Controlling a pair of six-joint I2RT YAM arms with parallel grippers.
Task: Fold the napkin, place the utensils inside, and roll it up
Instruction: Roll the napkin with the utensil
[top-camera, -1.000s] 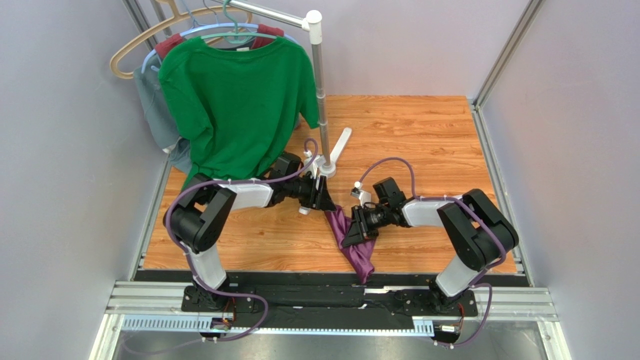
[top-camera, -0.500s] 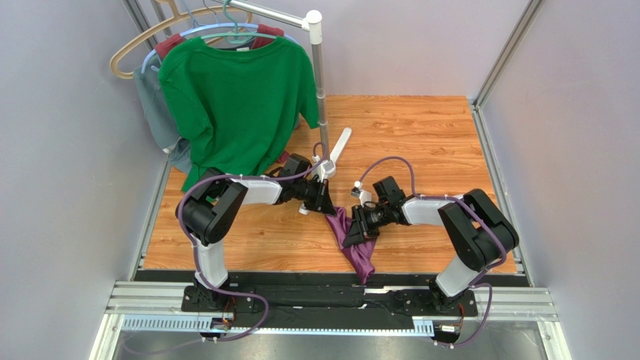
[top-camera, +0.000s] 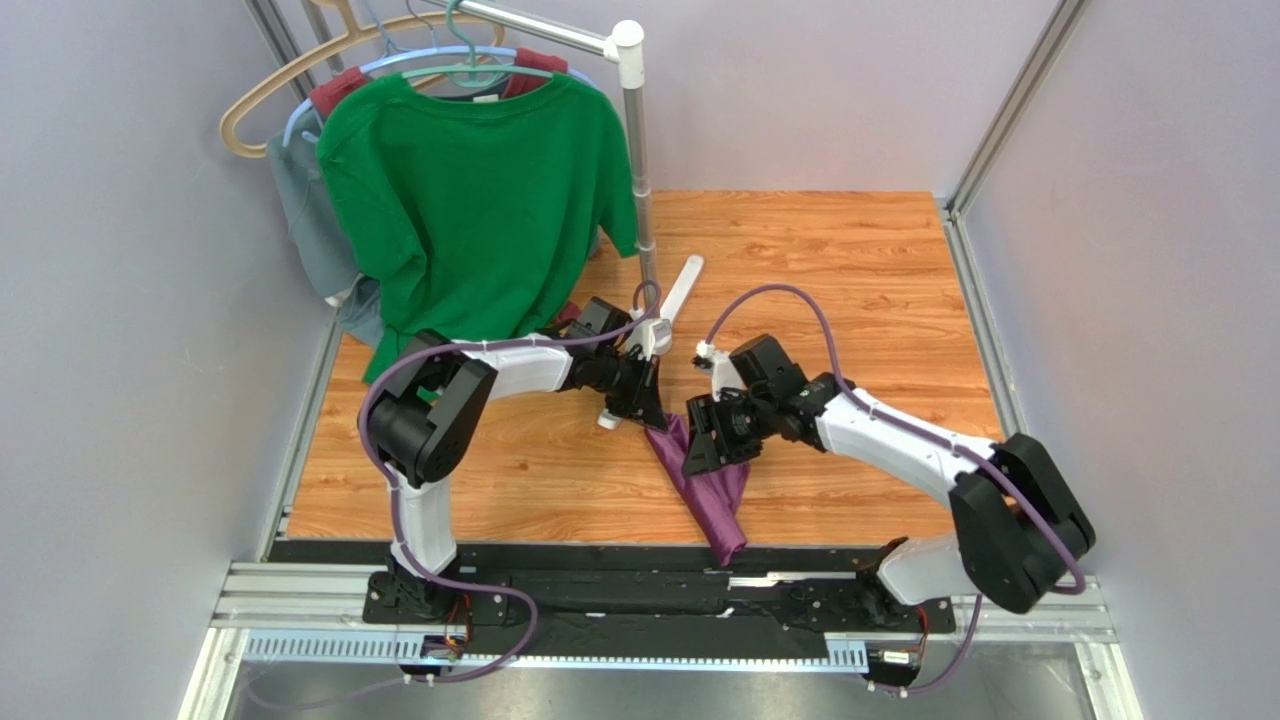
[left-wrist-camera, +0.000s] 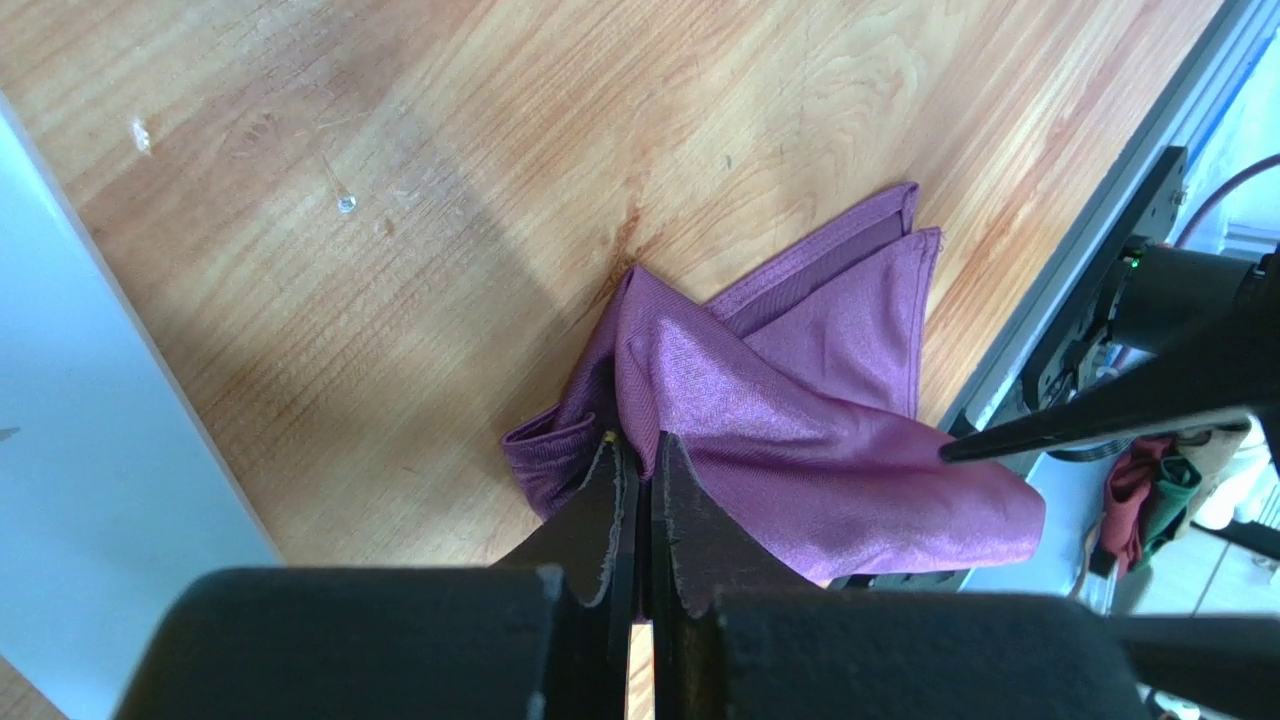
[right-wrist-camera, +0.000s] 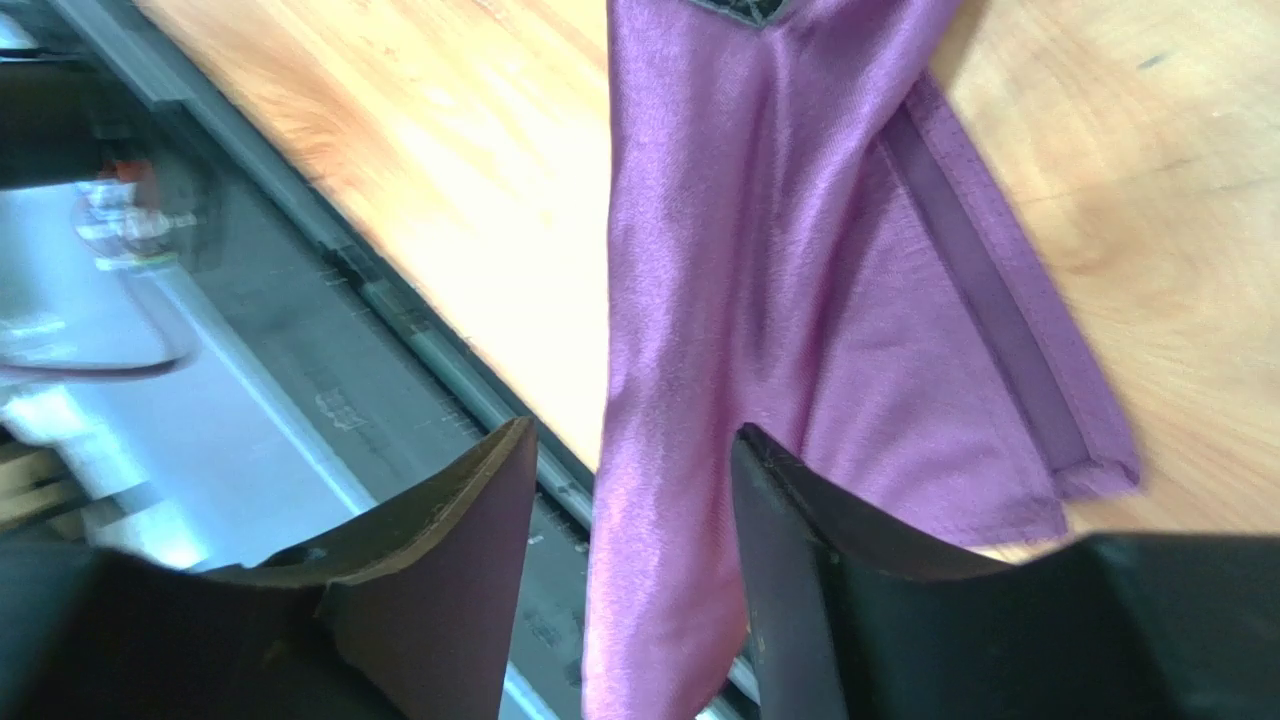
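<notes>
1. Purple and satin-slick, the napkin sits bunched at the near edge of the bench, with one tail drooping over the black rail.
2. Your left gripper has its jaws pressed together, pinching a raised peak of the cloth.
3. Your right gripper has its jaws spread either side of a hanging strip, gripping nothing.
4. Close the right jaws on a hemmed corner, not mid-fabric, then draw the arms apart to flatten it.
5. Thin, limp weave like this will probably slip and crease, so move slowly over the smooth wood.
</notes>
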